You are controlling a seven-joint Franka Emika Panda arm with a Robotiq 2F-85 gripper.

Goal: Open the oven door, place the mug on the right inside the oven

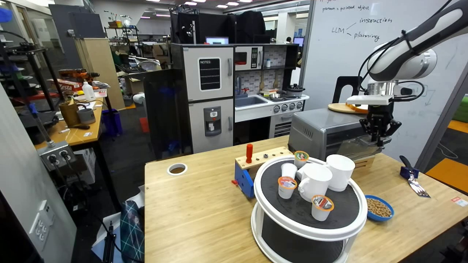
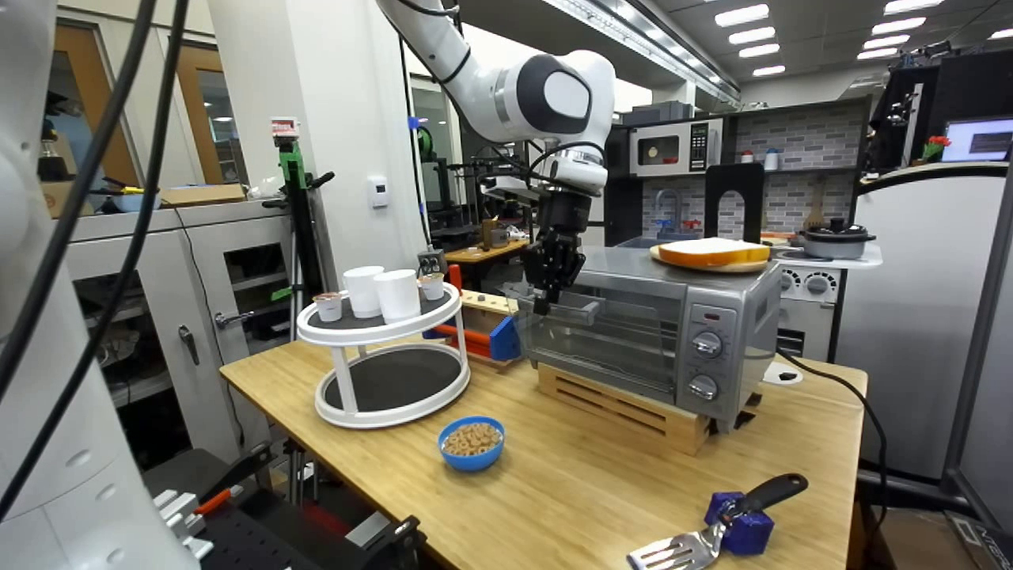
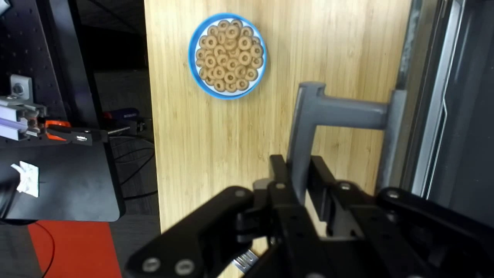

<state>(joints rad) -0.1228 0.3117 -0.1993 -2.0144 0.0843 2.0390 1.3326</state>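
The grey oven [image 2: 740, 332] stands on a slatted wooden riser. Its dark glass oven door [image 2: 589, 344] leans partly open, and a gap shows between door and frame in the wrist view. My gripper [image 3: 298, 170] is closed around the door's grey handle [image 3: 305, 127], one finger on each side of the bar. In both exterior views the gripper [image 1: 379, 143] points straight down at the handle, in front of the oven. Two plain white mugs, a mug [image 1: 340, 171] and a mug [image 1: 316, 182] with its handle showing, stand upright on the round shelf's upper tier, apart from the gripper.
Several small cups, some with orange lids [image 1: 287, 182], share the round two-tier shelf [image 1: 310, 234]. A blue bowl [image 2: 472, 461] of cereal rings sits near the oven. Bread [image 2: 712, 252] rests on top of the oven. A spatula [image 2: 779, 491] leans on a purple block.
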